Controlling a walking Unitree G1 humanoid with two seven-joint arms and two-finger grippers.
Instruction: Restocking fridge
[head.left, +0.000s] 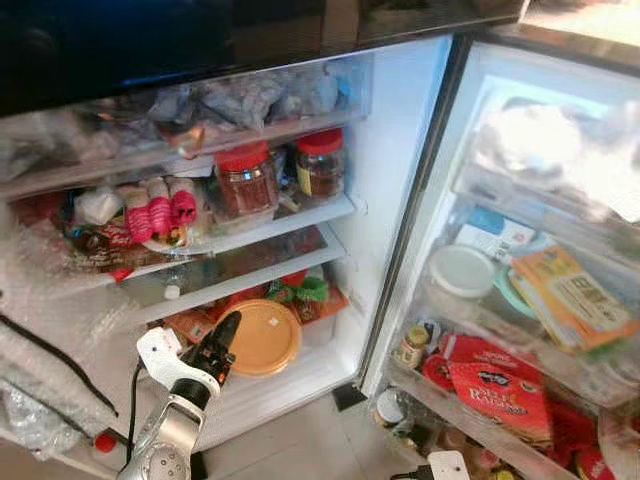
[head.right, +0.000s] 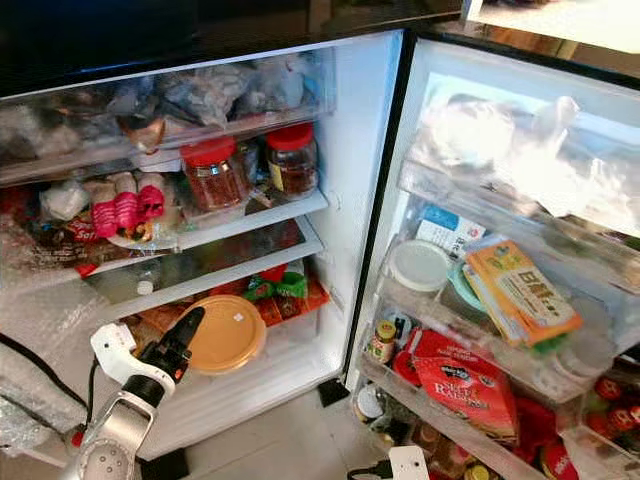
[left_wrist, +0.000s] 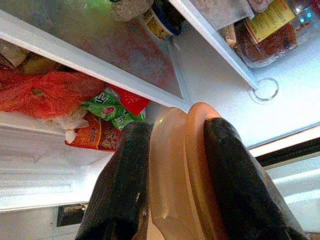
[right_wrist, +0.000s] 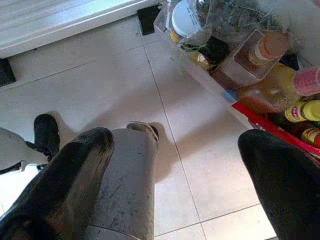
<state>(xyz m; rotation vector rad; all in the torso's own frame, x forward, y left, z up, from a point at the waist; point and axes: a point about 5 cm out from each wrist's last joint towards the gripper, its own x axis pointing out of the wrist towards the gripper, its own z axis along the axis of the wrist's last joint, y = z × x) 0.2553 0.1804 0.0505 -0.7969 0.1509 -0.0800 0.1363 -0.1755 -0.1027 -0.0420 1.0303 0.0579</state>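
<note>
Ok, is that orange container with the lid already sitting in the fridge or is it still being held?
Held: the left gripper is shut on the rim of the orange container, its fingers either side, at the fridge's lowest compartment.

From head height the two eye views look forward and down into the open fridge (head.left: 400, 200), sharing its shelves and the door bins at three o'clock; the left wrist view sits close against an orange container (left_wrist: 185, 175) facing the shelves; the right wrist view faces the floor tiles (right_wrist: 200, 150) below the door.
</note>
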